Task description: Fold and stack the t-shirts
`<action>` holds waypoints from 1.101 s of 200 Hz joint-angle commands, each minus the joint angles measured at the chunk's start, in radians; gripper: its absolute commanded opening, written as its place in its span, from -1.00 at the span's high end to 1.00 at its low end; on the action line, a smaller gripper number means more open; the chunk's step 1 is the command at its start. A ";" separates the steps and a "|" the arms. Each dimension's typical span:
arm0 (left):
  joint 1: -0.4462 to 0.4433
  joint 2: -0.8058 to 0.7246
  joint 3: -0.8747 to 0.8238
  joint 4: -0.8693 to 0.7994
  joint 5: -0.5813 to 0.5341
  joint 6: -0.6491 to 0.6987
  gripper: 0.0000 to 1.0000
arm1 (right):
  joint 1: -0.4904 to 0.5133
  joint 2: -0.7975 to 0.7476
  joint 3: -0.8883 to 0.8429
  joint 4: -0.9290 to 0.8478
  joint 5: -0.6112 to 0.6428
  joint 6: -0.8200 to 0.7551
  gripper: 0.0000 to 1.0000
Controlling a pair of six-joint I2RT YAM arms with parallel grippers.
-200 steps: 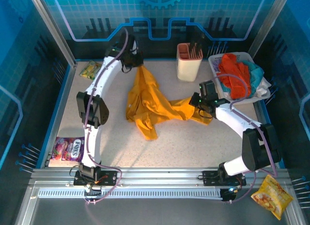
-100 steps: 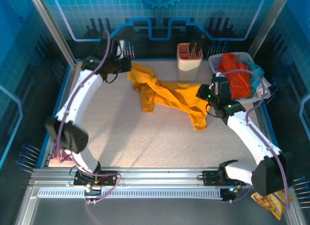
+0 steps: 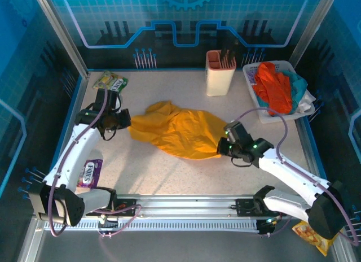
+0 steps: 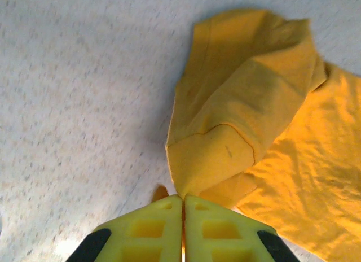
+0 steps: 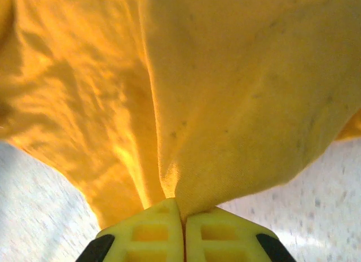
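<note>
**Yellow tee pinched at both ends, held up over desk**

Obs: the mustard-yellow t-shirt (image 3: pixel 180 132) is soft matte knit. It is spread out between the two raised grippers, over the middle of the pale speckled desk (image 3: pixel 169 171). The left wrist view shows a doubled-over sleeve with a stitched hem.

Grippers: the left gripper (image 4: pixel 183 201) has moulded yellow fingers clenched together, pinching the shirt's left edge. The right gripper (image 5: pixel 183 208) is likewise clenched on a gathered fold at the shirt's right edge.

Containers: a white plastic basket (image 3: pixel 249 75) at the far right corner holds an orange-red t-shirt (image 3: pixel 272 90), a teal t-shirt (image 3: pixel 297 83) and whitish cloth (image 3: pixel 307 101), all heaped loose. A beige two-compartment tub (image 3: pixel 219 78) stands just left of the basket; its contents are dark and cannot be identified.
</note>
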 commanded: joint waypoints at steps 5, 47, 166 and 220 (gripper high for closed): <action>0.005 -0.063 -0.031 -0.054 -0.013 -0.038 0.68 | 0.093 0.002 -0.050 -0.120 0.029 0.104 0.78; 0.008 -0.031 0.018 -0.061 -0.037 -0.008 0.01 | 0.060 -0.012 0.021 -0.174 0.096 -0.029 -0.36; -0.003 0.062 -0.053 0.094 0.177 -0.025 -0.31 | -0.474 0.391 0.063 0.154 -0.153 -0.191 -0.67; -0.001 0.010 -0.109 0.094 0.151 -0.012 -0.38 | -0.487 0.545 0.144 0.236 -0.266 -0.228 -0.07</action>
